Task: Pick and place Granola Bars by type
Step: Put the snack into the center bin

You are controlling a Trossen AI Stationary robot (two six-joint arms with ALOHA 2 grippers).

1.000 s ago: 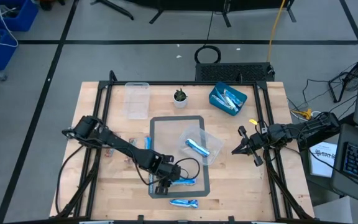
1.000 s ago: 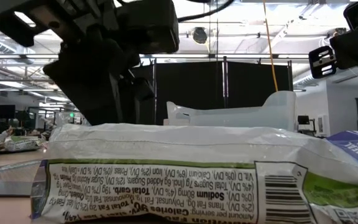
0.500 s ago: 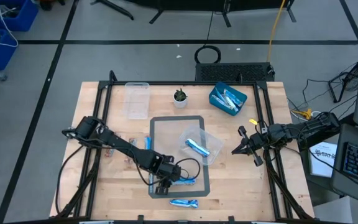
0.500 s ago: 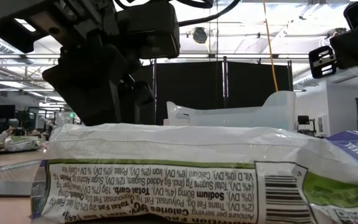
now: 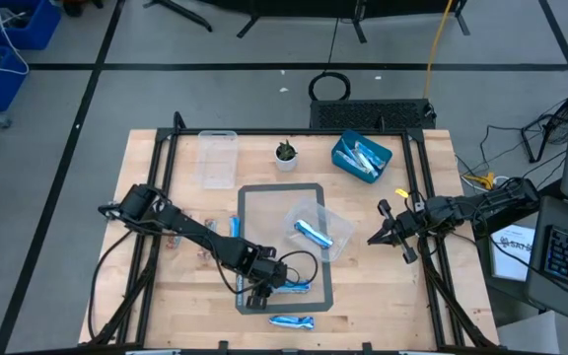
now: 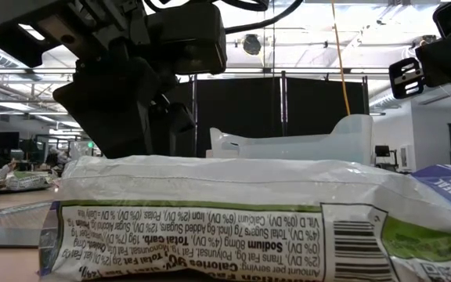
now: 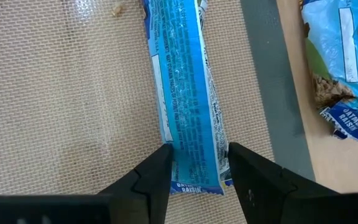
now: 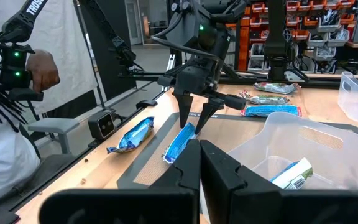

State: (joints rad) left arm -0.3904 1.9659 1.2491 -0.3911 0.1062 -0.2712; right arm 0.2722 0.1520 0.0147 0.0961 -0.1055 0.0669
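Observation:
A light-blue granola bar lies flat on the grey-edged mesh mat, near the mat's near edge. My left gripper is open and points down over it, one finger on each side of the bar's end. A second blue bar lies on the wood at the table's near edge and fills the low view. My right gripper is shut and waits above the table to the right of the mat. More bars lie at the table's left. My left gripper comes from above, pointing down, with its fingers across the bar at its printed end. The wrapper edges reach both fingers, but I cannot tell whether they touch. The bar lies flat on the mat.
A clear tub on the mat holds a blue bar. A blue bin with bars, a small plant pot and another clear tub stand at the far side. A person is at the table's near side.
My left gripper has sunk slightly toward the bar on the mat.

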